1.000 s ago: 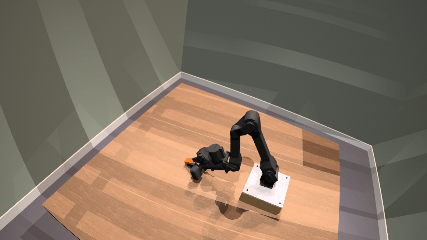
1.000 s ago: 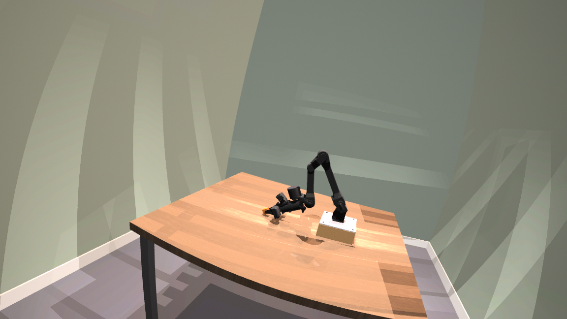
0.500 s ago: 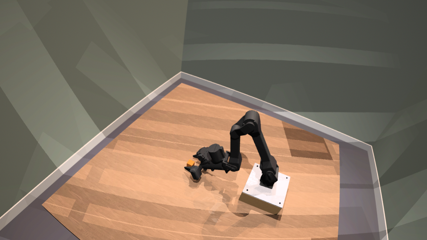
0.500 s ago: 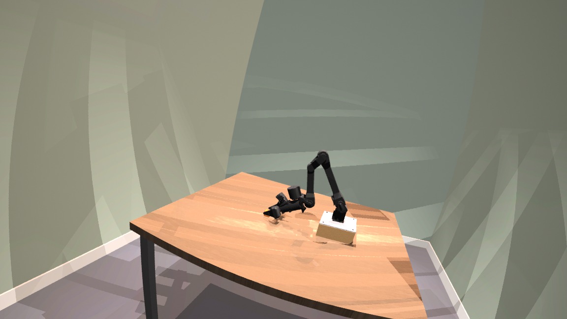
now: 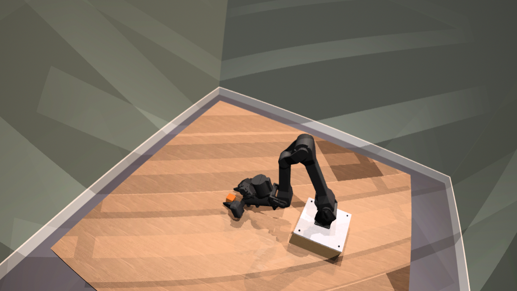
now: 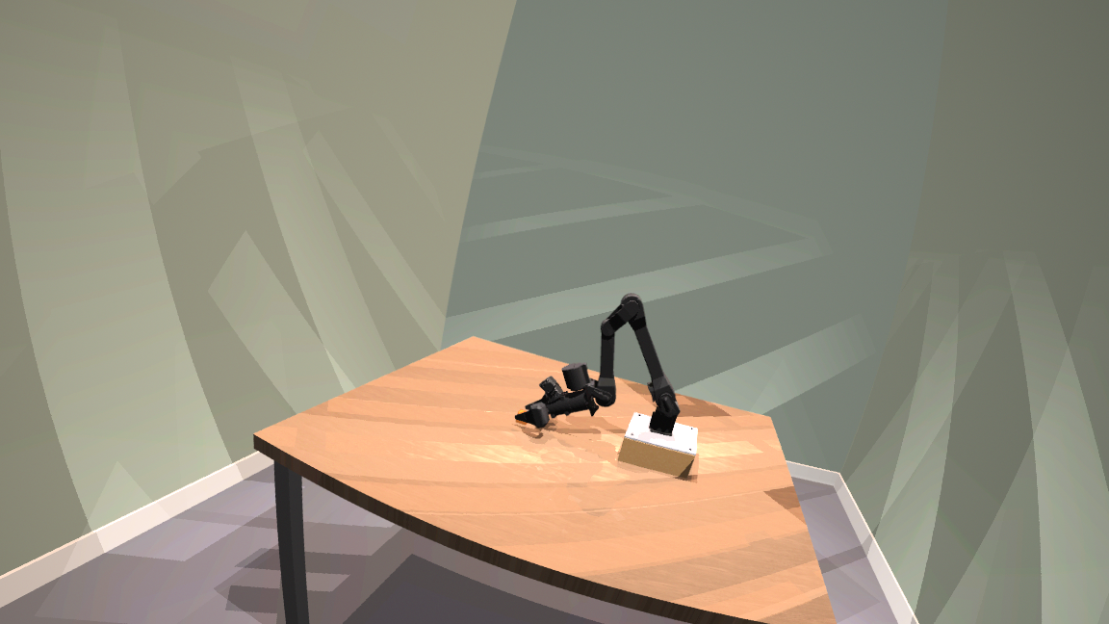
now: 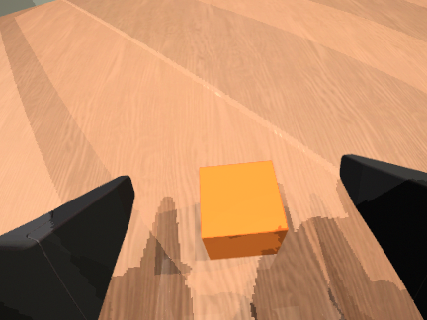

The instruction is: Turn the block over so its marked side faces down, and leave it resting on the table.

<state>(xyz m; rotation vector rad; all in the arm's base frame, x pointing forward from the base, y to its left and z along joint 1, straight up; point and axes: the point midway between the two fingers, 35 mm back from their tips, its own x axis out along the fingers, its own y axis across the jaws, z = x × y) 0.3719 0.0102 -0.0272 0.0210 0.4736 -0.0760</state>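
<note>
The orange block [image 5: 230,197] [image 7: 242,200] rests on the wooden table [image 5: 155,242] [image 6: 480,496] [image 7: 128,99]. In the wrist view its plain top face and a darker near side show. I see no distinct mark on them; the underside and far sides are hidden. My gripper [image 5: 230,196] [image 7: 236,175] is wide open, low over the table. Its fingers stand on either side of the block, with a gap on each side, touching nothing. In the exterior view the fingers hide nearly all of the block.
The arm's white-topped base box [image 5: 307,227] [image 6: 651,457] stands on the table to the right of the gripper. The arm arches up from it and comes down to the block. The table's front edge shows in the exterior view.
</note>
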